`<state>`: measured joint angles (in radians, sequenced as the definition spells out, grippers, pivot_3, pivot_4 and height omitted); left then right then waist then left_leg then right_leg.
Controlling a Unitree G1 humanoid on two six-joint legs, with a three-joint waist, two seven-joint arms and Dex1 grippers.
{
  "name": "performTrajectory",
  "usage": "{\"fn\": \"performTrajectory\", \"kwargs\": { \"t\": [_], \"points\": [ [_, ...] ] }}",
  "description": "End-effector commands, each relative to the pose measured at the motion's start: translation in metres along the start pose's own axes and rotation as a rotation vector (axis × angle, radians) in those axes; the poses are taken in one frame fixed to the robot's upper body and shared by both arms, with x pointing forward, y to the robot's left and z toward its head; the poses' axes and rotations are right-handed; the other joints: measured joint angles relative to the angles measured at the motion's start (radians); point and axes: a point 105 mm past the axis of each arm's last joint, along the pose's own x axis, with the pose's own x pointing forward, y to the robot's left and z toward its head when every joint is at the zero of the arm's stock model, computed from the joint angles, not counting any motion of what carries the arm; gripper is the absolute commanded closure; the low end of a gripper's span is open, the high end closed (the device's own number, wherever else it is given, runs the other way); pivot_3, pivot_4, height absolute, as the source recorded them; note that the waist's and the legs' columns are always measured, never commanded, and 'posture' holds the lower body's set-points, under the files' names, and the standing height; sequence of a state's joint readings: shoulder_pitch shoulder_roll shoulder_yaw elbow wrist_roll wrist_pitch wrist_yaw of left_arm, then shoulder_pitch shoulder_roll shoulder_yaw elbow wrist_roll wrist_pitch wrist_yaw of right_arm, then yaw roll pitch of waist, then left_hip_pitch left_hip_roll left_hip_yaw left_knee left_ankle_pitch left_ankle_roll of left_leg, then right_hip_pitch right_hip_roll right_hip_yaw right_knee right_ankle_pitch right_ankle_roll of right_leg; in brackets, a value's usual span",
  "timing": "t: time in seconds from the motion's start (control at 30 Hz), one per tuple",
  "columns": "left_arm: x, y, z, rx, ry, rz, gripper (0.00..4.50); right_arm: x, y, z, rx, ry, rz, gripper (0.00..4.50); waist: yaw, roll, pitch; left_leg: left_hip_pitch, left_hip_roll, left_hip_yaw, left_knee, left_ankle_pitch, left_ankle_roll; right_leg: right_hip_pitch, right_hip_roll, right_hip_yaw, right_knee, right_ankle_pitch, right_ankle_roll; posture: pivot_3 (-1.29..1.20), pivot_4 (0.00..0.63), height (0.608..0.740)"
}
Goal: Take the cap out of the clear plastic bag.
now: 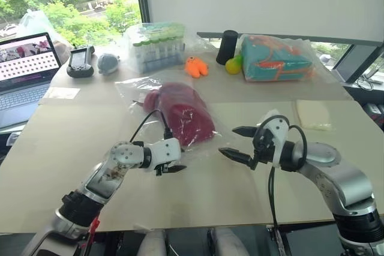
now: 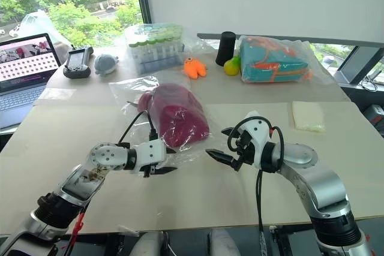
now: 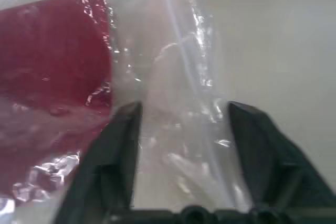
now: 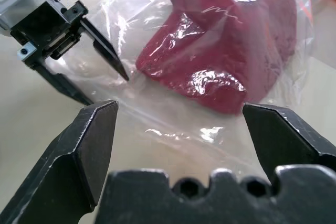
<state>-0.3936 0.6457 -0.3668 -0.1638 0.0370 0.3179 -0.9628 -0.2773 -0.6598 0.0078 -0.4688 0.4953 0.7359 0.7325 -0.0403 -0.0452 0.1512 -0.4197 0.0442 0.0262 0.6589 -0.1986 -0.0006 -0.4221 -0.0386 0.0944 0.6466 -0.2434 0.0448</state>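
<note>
The dark red cap lies inside the clear plastic bag in the middle of the table. My left gripper is at the bag's near edge. In the left wrist view its fingers stand apart with a fold of the crinkly film between them, and the cap lies just beyond. The right gripper hovers wide open just right of the bag's near corner and holds nothing. In the right wrist view it faces the cap and the left gripper.
Along the far edge are a laptop, a handheld controller, a bagged tube rack, an orange toy, a black cylinder, a yellow-green ball and a bag with teal-orange contents. A pale folded sheet lies at the right.
</note>
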Motion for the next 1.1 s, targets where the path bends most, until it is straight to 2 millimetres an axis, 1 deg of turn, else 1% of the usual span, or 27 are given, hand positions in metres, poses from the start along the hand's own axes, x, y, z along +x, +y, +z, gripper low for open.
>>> {"fn": "performTrajectory", "kwargs": {
  "t": [0.03,0.07,0.1,0.13,0.17,0.3,0.37,0.47,0.53,0.63,0.7,0.77,0.83,1.0,1.1],
  "points": [
    [-0.005,0.011,-0.004,-0.005,0.03,0.052,3.39,-0.001,0.001,0.012,-0.033,-0.037,0.001,0.0,0.0,0.0,0.0,0.0,0.0,0.0,0.0,0.0,0.0,0.0,0.0,0.0,0.0,0.0,0.0,0.0,0.15,0.74],
    [-0.004,0.011,-0.005,-0.007,0.033,0.053,3.58,-0.001,0.001,0.012,-0.033,-0.037,0.001,0.0,0.0,0.0,0.0,0.0,0.0,0.0,0.0,0.0,0.0,0.0,0.0,0.0,0.0,0.0,0.0,0.0,0.15,0.74],
    [-0.004,0.012,-0.005,-0.009,0.035,0.058,4.03,-0.001,0.001,0.012,-0.033,-0.038,0.001,0.0,0.0,0.0,0.0,0.0,0.0,0.0,0.0,0.0,0.0,0.0,0.0,0.0,0.0,0.0,0.0,0.0,0.15,0.74],
    [-0.004,0.013,-0.005,-0.011,0.037,0.062,4.36,0.0,0.001,0.012,-0.033,-0.038,0.001,0.0,0.0,0.0,0.0,0.0,0.0,0.0,0.0,0.0,0.0,0.0,0.0,0.0,0.0,0.0,0.0,0.0,0.15,0.74],
    [-0.004,0.014,-0.005,-0.013,0.037,0.064,4.47,0.0,0.001,0.012,-0.032,-0.038,0.001,0.0,0.0,0.0,0.0,0.0,0.0,0.0,0.0,0.0,0.0,0.0,0.0,0.0,0.0,0.0,0.0,0.0,0.15,0.74],
    [-0.004,0.022,-0.003,-0.014,0.028,0.105,4.47,0.0,0.001,0.011,-0.032,-0.038,-0.001,0.0,0.0,0.0,0.0,0.0,0.0,0.0,0.0,0.0,0.0,0.0,0.0,0.0,0.0,0.0,0.0,0.0,0.15,0.74],
    [-0.005,0.032,0.002,-0.023,0.002,0.151,4.47,0.0,0.001,0.011,-0.032,-0.039,-0.002,0.0,0.0,0.0,0.0,0.0,0.0,0.0,0.0,0.0,0.0,0.0,0.0,0.0,0.0,0.0,0.0,0.0,0.15,0.74],
    [-0.016,0.06,0.027,-0.061,-0.115,0.25,4.47,0.001,0.002,0.011,-0.03,-0.04,-0.003,0.0,0.002,0.0,0.0,-0.001,0.0,0.0,0.0,0.0,0.0,0.0,0.0,0.0,0.0,0.0,0.0,0.0,0.15,0.74],
    [-0.02,0.068,0.037,-0.071,-0.166,0.271,4.47,0.002,0.002,0.011,-0.028,-0.041,-0.002,0.0,0.003,0.0,0.0,-0.001,0.0,0.0,0.0,0.0,0.0,-0.001,0.0,0.0,0.0,0.0,0.0,0.0,0.15,0.74],
    [-0.039,0.084,0.069,-0.117,-0.317,0.288,4.47,0.004,0.005,0.01,-0.026,-0.045,0.005,0.0,0.001,0.0,0.0,-0.001,0.0,0.0,0.0,0.0,0.0,-0.001,0.0,0.0,0.0,0.0,0.0,0.0,0.15,0.74],
    [-0.049,0.09,0.081,-0.14,-0.377,0.284,4.47,0.007,0.007,0.012,-0.026,-0.052,0.008,0.0,0.0,0.0,0.0,-0.002,0.0,0.0,0.0,0.0,0.0,-0.001,0.0,0.0,0.0,0.0,0.0,0.0,0.15,0.74],
    [-0.055,0.092,0.09,-0.151,-0.408,0.278,4.47,0.01,0.008,0.014,-0.027,-0.063,0.011,0.0,-0.001,0.0,0.0,-0.002,0.0,0.0,0.0,0.0,0.0,-0.002,0.0,0.0,0.0,0.0,0.0,0.0,0.15,0.74],
    [-0.058,0.096,0.092,-0.174,-0.418,0.294,4.47,0.018,0.01,0.019,-0.036,-0.089,0.007,0.0,-0.003,0.0,0.0,-0.002,0.0,0.0,0.0,0.0,0.0,-0.001,0.0,0.0,0.0,0.0,0.0,0.0,0.15,0.74],
    [-0.053,0.09,0.086,-0.18,-0.387,0.272,4.47,0.03,0.009,0.032,-0.036,-0.147,-0.007,0.0,-0.002,0.0,0.001,-0.001,0.0,-0.001,0.0,0.0,0.0,-0.001,0.0,0.0,0.0,0.0,0.0,0.0,0.15,0.74],
    [-0.049,0.077,0.086,-0.194,-0.383,0.211,4.47,0.034,0.007,0.036,-0.036,-0.16,-0.02,0.0,0.0,0.001,0.001,-0.002,-0.001,-0.001,0.0,0.0,0.0,-0.001,0.0,0.0,0.0,0.002,-0.003,0.0,0.15,0.74]
  ]
}}
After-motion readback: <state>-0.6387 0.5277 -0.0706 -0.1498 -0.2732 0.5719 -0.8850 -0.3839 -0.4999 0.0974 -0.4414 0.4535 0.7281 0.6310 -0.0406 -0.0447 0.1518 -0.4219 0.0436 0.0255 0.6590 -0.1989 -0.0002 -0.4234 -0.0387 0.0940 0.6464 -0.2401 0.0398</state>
